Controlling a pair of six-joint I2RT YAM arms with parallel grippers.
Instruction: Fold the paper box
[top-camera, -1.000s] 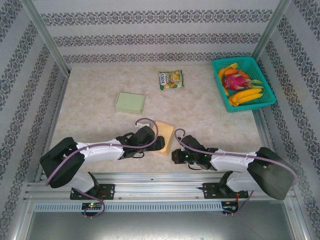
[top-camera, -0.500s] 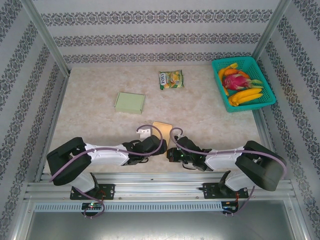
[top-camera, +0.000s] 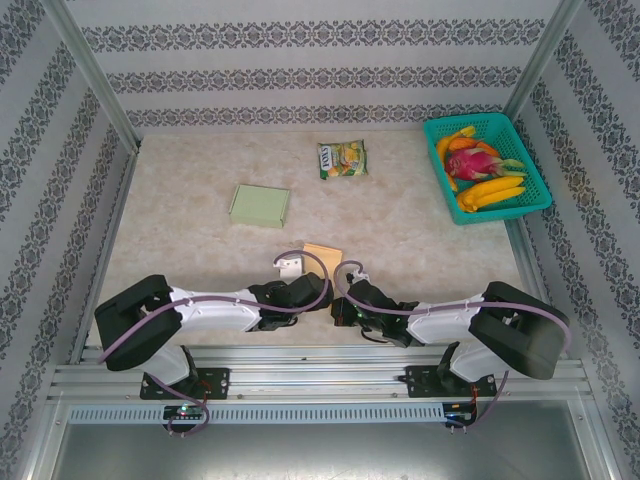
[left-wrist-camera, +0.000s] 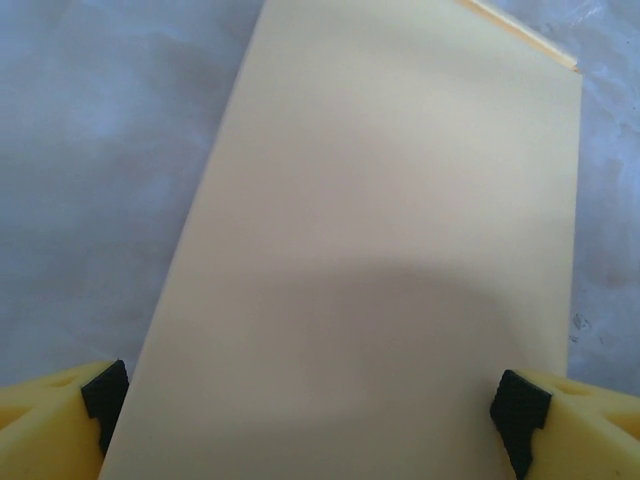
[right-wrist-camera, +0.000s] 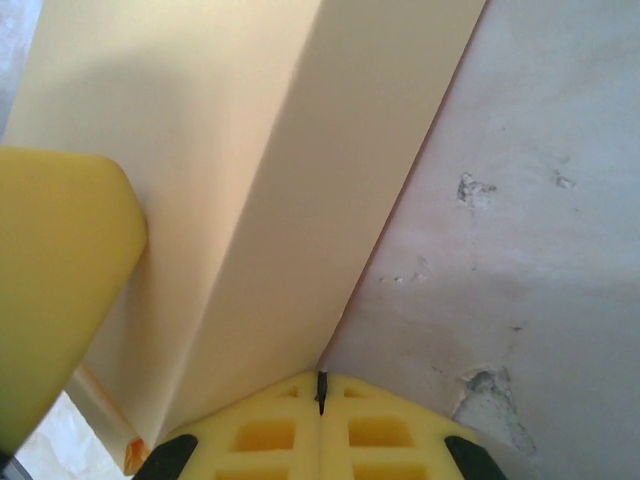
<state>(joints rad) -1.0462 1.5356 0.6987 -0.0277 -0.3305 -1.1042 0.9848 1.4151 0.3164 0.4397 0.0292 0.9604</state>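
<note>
The box still lies close to the arm bases, in about the same spot on the surface. The left fingers straddle it, spread wide; the right fingers are shut against its side.

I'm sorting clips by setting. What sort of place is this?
Probably a lab test booth, not a home: patterned wall panels box in a table on a metal frame, with a basket of fruit as props.
</note>
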